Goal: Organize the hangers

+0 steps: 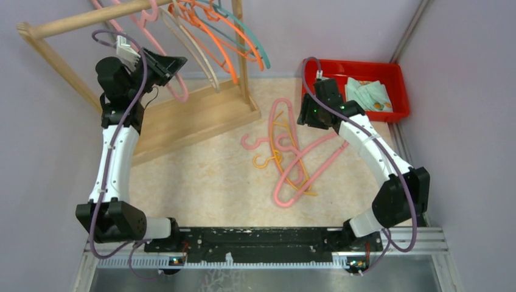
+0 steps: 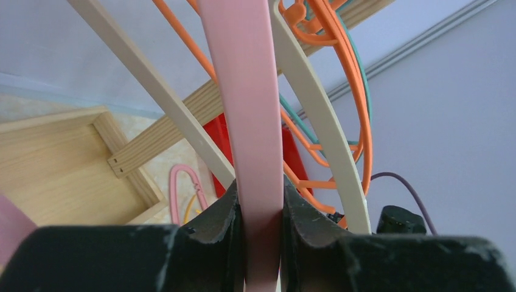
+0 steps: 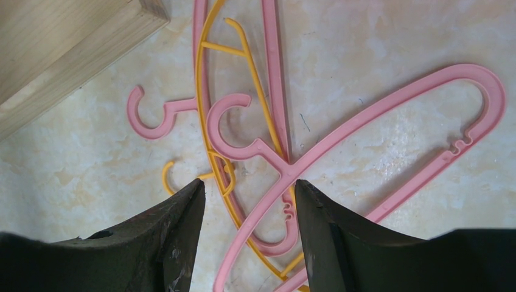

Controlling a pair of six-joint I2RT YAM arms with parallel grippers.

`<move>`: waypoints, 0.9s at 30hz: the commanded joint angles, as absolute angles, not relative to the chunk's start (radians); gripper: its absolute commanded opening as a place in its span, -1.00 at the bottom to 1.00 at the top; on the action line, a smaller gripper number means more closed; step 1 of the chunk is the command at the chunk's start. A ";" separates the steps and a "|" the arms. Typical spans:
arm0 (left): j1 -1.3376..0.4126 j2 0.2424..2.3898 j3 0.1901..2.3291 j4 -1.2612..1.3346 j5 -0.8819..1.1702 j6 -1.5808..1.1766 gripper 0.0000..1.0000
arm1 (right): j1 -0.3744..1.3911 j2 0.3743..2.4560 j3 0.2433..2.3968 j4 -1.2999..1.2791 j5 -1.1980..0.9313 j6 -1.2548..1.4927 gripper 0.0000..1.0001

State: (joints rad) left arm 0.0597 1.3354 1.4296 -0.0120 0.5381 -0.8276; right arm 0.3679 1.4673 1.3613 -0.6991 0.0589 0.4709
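Several hangers hang on the wooden rack's pole (image 1: pixel 91 21): pink (image 1: pixel 180 92), beige (image 1: pixel 204 64), orange (image 1: pixel 222 52) and teal (image 1: pixel 258 45). My left gripper (image 1: pixel 181 62) is raised beside the rack and shut on the pink hanger's flat arm (image 2: pixel 246 91), which runs up between the jaws (image 2: pixel 263 207). Two pink hangers (image 1: pixel 292 176) and a yellow one (image 1: pixel 281 143) lie tangled on the table. My right gripper (image 1: pixel 306 117) hovers over this pile, open and empty (image 3: pixel 249 188). A pink hanger's neck (image 3: pixel 286 167) and the yellow hanger (image 3: pixel 243 61) lie below the gap.
The rack's wooden base (image 1: pixel 188 118) and upright post (image 1: pixel 241 55) stand at the back left. A red bin (image 1: pixel 365 70) with green cloth in it sits at the back right. Purple walls close in the left, back and right sides.
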 commanded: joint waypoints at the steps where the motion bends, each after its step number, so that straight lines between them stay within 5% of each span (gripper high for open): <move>1: 0.103 1.352 1.406 0.146 0.568 -0.971 -1.00 | 0.359 1.479 1.411 -0.689 0.066 0.457 0.13; 11: 0.128 1.363 1.323 0.143 0.570 -1.051 -1.00 | 0.359 1.465 1.392 -0.707 0.079 0.459 0.13; 27: 0.136 1.309 1.460 -0.066 0.727 -0.812 0.99 | 0.359 1.456 1.350 -0.705 0.017 0.430 0.34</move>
